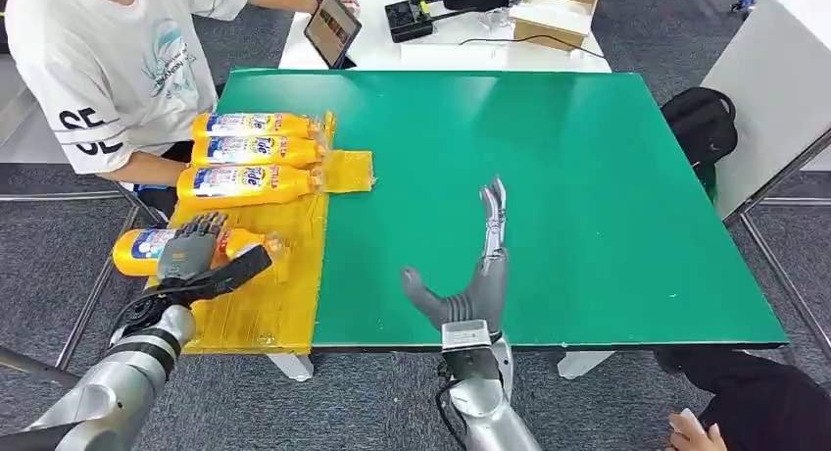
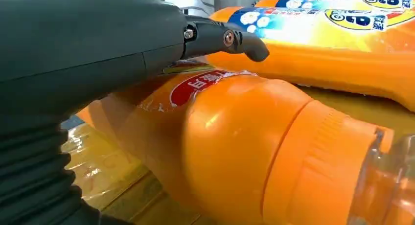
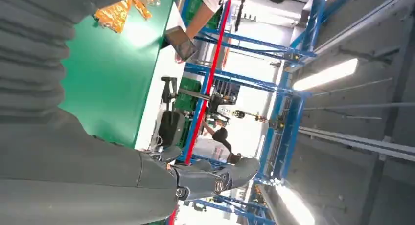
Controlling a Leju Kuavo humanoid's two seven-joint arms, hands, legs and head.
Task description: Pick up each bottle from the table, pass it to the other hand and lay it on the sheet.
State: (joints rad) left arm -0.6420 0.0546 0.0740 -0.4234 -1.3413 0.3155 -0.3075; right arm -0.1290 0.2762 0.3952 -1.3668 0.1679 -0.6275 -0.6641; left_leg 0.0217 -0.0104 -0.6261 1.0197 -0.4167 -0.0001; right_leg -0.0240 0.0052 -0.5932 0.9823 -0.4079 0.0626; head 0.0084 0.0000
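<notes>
Covering most of the scene, the green table (image 1: 549, 196) is edged on its left by the yellow sheet (image 1: 279, 294). Three bottles (image 1: 250, 153) are laid on the sheet's far part. A fourth bottle (image 1: 147, 247) at the sheet's near-left edge is under the open left hand (image 1: 191, 255). Right of the sheet, the right hand (image 1: 470, 275) is held over the table, fingers spread, empty.

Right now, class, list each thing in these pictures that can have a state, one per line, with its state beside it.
Left hand: open, fingers over the nearest bottle.
Nearest bottle: lying on its side on the sheet, capped, not gripped.
Three far bottles: lying side by side on the sheet, untouched.
Right hand: holds nothing, fingers straight, over the green table.
Yellow sheet: spread flat, crinkled.
Tablet: screen lit.
</notes>
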